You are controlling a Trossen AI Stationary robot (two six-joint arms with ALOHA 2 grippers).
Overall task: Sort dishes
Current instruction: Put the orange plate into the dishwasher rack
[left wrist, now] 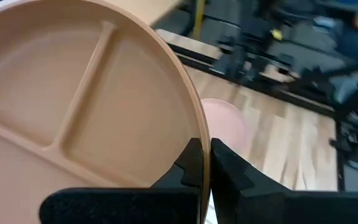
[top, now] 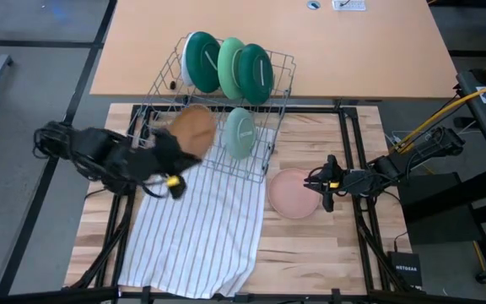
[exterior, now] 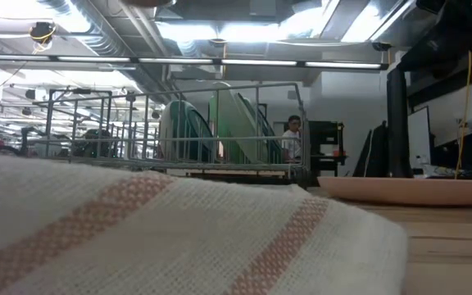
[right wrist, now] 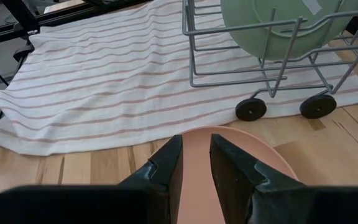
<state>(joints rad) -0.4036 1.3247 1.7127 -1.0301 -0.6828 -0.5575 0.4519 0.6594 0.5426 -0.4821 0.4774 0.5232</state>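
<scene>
My left gripper [top: 178, 150] is shut on a brown divided plate [top: 194, 128], which it holds up over the front left part of the grey wire rack [top: 278, 84]. Two dark green plates [top: 201, 61] and a light green plate [top: 230, 66] stand on edge in the rack's back row. A pale mint plate [top: 240, 133] stands in its front row. A pink plate [top: 292, 192] lies flat on the wooden table. My right gripper [right wrist: 194, 163] is open well above the pink plate's right rim, and I see no touch. My left gripper pinches the brown plate's rim [left wrist: 199, 127] between its two fingers, one on the divided face and one on the back. The fingers come from the table's left side, slanting down. The plate is lifted clear and stands tilted on edge.
A white striped cloth [top: 192, 236] lies under the rack's front and spreads toward the table's near edge. The rack has small black wheels [right wrist: 251, 109]. A tan tabletop [top: 378, 51] lies behind. Bare wood [top: 327, 253] shows near and right of the pink plate.
</scene>
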